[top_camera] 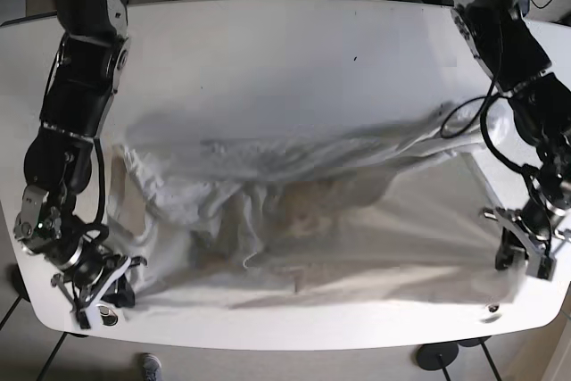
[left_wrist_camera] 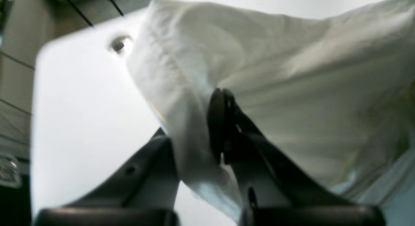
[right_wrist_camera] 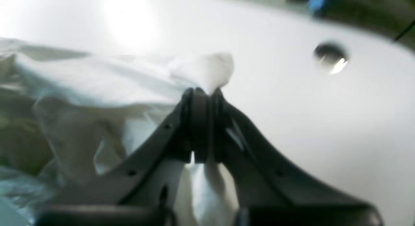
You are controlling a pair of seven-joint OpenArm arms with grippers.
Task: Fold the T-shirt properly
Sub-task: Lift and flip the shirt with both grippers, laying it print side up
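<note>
White tabletop (top_camera: pixel 268 51) fills the base view, cables bunched beyond its far edge, and across the middle lies the T-shirt (top_camera: pixel 303 211), a thin white one, rumpled and semi-sheer, stretched side to side between the two arms. Over at the near corner on that view's left, the right gripper (right_wrist_camera: pixel 202 93) has its jaws pressed together on a pinch of fabric, a little white tuft poking out past the tips, more cloth trailing down between the fingers. On the other side, the left gripper (left_wrist_camera: pixel 194 122) is clamped on a fold of the shirt too, the cloth bunched between the pads and draping away over the table. So both claws are closed on the garment, each holding an edge near the front of the table. How far along are we? Early, by the look of it: the shirt is spread wide but not flat, with a slack heap of wrinkles in the centre and no clean crease anywhere I can make out. Still to come, I'd judge, is smoothing it out, then the actual folds, sleeves and body, into a neat stack.
</note>
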